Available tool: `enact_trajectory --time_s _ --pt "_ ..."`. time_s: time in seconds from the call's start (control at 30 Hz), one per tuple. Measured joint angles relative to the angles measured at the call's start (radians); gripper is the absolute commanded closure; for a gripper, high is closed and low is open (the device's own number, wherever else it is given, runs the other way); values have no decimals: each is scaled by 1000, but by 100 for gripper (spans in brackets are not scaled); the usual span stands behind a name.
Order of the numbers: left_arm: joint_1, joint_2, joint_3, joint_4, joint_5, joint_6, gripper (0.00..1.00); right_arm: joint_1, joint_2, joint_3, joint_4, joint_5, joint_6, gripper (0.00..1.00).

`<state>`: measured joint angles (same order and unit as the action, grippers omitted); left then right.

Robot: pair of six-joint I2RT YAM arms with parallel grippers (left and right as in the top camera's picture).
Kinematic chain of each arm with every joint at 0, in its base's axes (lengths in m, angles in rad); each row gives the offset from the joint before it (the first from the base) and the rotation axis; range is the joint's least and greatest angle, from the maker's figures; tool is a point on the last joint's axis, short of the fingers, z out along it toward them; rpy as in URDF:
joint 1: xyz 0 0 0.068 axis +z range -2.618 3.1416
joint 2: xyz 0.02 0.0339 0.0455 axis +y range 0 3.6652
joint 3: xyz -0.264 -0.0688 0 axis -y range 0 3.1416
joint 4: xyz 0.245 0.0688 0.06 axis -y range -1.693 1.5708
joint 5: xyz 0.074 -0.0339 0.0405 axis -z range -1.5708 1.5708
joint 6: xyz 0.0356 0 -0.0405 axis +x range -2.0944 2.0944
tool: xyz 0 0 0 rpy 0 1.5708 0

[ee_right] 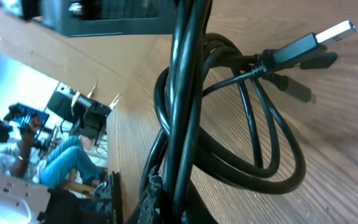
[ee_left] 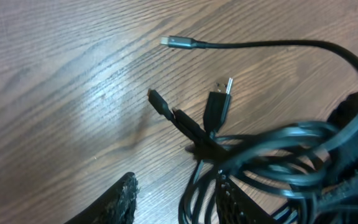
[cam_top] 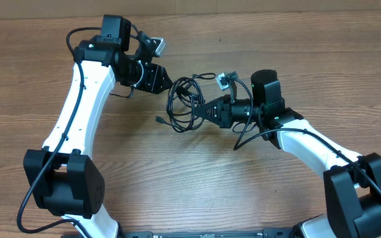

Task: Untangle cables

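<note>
Black cables (ee_right: 185, 93) loom closest, several strands pinched by the right gripper (ee_right: 169, 202), the bundle hanging above the table (cam_top: 276, 39) between both arms. The left gripper (ee_left: 176, 205) gapes around some coils, gripping nothing. It should clamp one strand, then both part slowly so the plugs (ee_left: 179, 42) slip free.

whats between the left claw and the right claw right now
The tangled cables: in the overhead view their loops fill the stretch from the left claw to the right claw.

Wood-grain table (cam_top: 197, 185); bright glare
</note>
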<state>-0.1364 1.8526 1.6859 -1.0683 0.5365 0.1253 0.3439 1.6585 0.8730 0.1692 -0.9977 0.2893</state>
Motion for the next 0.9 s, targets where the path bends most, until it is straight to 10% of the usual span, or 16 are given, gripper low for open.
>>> enact_trajectory --time_s 0.9 --pt "1 0 0 -52 159 141 67 -1 0 0 175 -119 -21 96"
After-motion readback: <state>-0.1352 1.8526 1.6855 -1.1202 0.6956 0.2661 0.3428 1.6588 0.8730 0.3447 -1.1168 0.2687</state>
